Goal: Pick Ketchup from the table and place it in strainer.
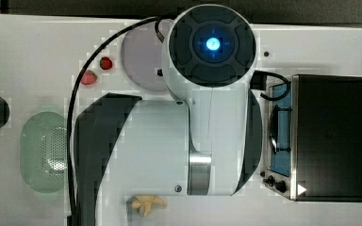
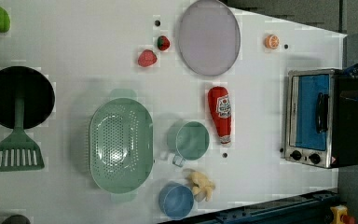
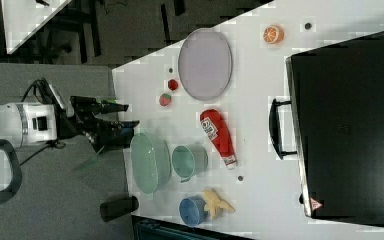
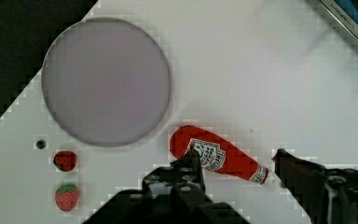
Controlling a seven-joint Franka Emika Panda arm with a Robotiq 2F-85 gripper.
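In the wrist view our end effector (image 4: 235, 163) sits at the lower edge of the frame with its fingers apart and nothing between them, and the ketchup (image 4: 219, 158) lies on the tabletop (image 4: 270, 84) below, showing in the gap between the fingers. Its long axis runs from the fat base at centre frame down to the white cap at lower right, so it lies roughly along the line from finger to finger; we judge the wrist must turn before the fingers can close across the narrow body. Just beyond the bottle's base is the grey plate (image 4: 106, 81), and the two strawberries (image 4: 66, 177) sit at lower left, well apart from it. In the left view, the green cup (image 2: 192, 140) stands just left of the bottle's cap, between it and the strainer (image 2: 120, 145) at centre left, so we would carry the bottle over the cup. The toaster oven (image 2: 319, 119) stands at the right, clear of that path.
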